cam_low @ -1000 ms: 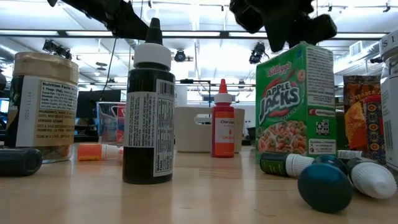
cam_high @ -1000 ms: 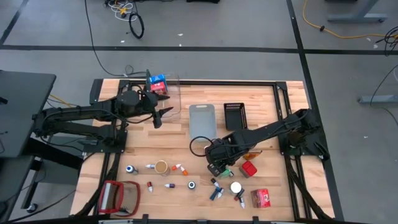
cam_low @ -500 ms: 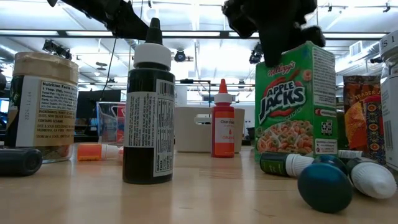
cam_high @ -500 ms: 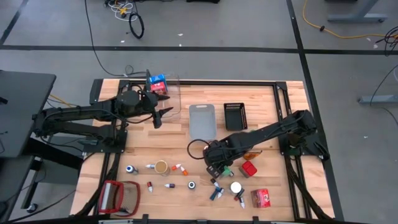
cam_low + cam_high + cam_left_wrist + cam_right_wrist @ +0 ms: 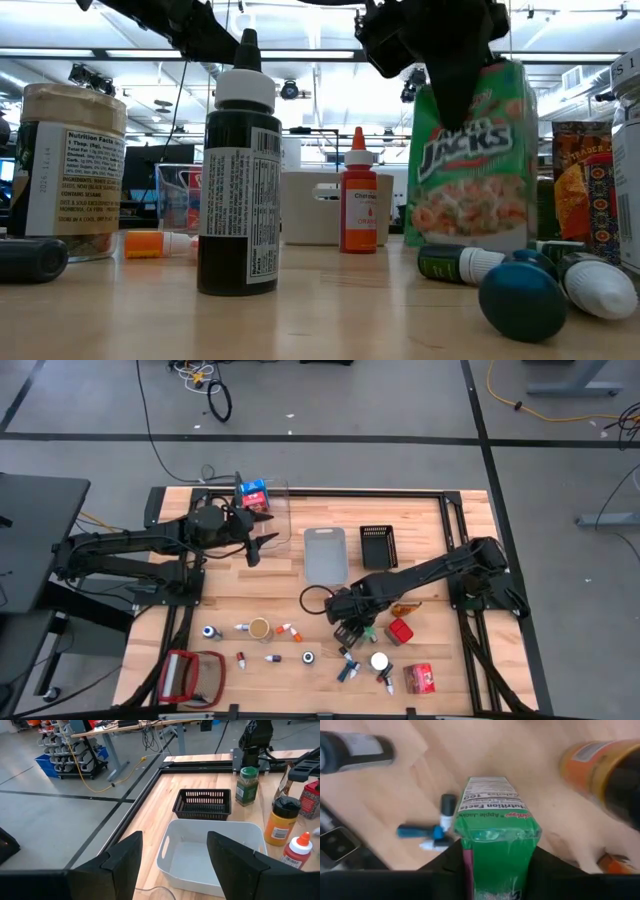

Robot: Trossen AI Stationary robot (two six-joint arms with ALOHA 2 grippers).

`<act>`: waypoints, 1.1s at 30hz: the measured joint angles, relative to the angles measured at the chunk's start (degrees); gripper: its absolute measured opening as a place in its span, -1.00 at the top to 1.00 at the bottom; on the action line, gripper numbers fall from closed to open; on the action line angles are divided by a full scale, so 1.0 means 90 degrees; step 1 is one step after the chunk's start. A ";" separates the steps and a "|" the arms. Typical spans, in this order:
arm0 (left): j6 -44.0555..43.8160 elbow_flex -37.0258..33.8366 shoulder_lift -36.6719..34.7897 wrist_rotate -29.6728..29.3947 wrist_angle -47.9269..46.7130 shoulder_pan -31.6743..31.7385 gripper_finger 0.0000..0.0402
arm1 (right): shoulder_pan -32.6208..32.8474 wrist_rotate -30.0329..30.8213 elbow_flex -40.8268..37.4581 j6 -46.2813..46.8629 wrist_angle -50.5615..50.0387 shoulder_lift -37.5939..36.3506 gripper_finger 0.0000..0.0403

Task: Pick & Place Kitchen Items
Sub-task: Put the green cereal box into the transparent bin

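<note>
Big wooden slatted table [image 5: 420,560] underneath everything, so taking the grey rectangular bin [image 5: 324,555] at its middle as the landmark. Left of that bin, the left gripper [image 5: 262,528] just hanging in the air beside the clear plastic bin [image 5: 283,510], fingers [image 5: 125,862] spread wide with nothing between them. Tucked into the far corner of that clear bin, a small blue and red carton [image 5: 254,491]. Right of the grey bin, a black mesh basket [image 5: 378,546], almost touching it.

On the near side of the grey bin, the right gripper [image 5: 352,628] clamped onto the green Apple Jacks cereal carton [image 5: 470,160], squeezing it from both sides near the top. Carton tilted, not standing square, and blurry in the low view. Can't tell whether its base is on the wood.

Further right of that, a red cube-ish carton [image 5: 400,631], and nearer the table's front edge a red box. Front left corner, well apart from the grey bin, a red-framed flat thing [image 5: 186,676].

Smaller stuff scattered along the front: a round brown jar with a paper label [image 5: 68,170], a dark squeeze bottle with a white collar and black tip [image 5: 240,180], a little red-orange bottle with a pointed cap [image 5: 358,205], and a small orange bottle lying on its side [image 5: 158,242]. Below the cereal carton in the low view, a teal round cap [image 5: 522,297].
</note>
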 joint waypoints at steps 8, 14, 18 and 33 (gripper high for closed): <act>0.0001 0.0000 0.0000 0.0071 0.0005 0.0000 -0.16 | -0.0148 -0.0348 0.0265 -0.0409 0.0086 -0.0266 0.49; -0.0004 0.0000 0.0000 0.0734 0.0068 0.0001 -0.16 | -0.0222 0.0145 0.1076 -0.1556 -0.0141 -0.0349 0.44; 0.0024 0.0000 0.0051 0.0769 0.0194 -0.0001 -0.16 | -0.0351 0.0658 0.1615 -0.2680 -0.0289 -0.0354 0.44; -0.0445 0.0002 0.0922 0.2566 0.1526 -0.0230 -0.09 | -0.1415 0.2057 0.2062 -0.6528 0.0284 -0.0344 0.43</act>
